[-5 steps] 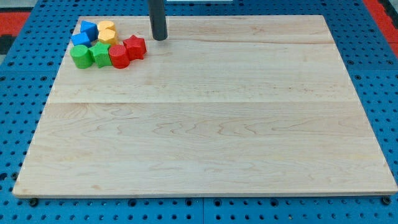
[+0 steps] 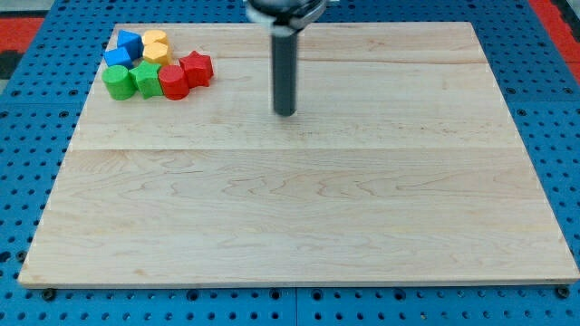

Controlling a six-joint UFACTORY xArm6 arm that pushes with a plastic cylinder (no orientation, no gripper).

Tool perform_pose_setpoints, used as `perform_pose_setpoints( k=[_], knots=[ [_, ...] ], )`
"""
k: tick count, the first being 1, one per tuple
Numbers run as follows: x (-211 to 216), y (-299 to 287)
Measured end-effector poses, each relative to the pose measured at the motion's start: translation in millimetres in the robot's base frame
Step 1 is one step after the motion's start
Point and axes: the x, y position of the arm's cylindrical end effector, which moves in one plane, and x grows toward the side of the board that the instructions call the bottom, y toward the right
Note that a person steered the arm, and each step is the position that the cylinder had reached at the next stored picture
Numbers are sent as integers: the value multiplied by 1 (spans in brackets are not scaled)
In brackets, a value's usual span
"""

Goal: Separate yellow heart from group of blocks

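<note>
A tight group of blocks sits at the top left of the wooden board. It holds two blue blocks, two yellow blocks, whose shapes I cannot make out, a green cylinder, a green star, a red cylinder and a red star. My tip rests on the board well to the right of the group and a little below it, touching no block.
The board lies on a blue pegboard table that surrounds it on all sides. A red strip shows at the top right corner.
My tip has moved right and toward the view's bottom, away from the red star. The blocks have not moved.
</note>
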Motion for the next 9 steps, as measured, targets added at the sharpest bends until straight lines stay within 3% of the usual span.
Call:
perform_pose_setpoints(
  k=[1,5,6,7,8,9],
  knots=[
    [18,-83],
    [39,-94],
    [63,-175],
    [65,-221],
    [35,-266],
    [-28,-265]
  ],
)
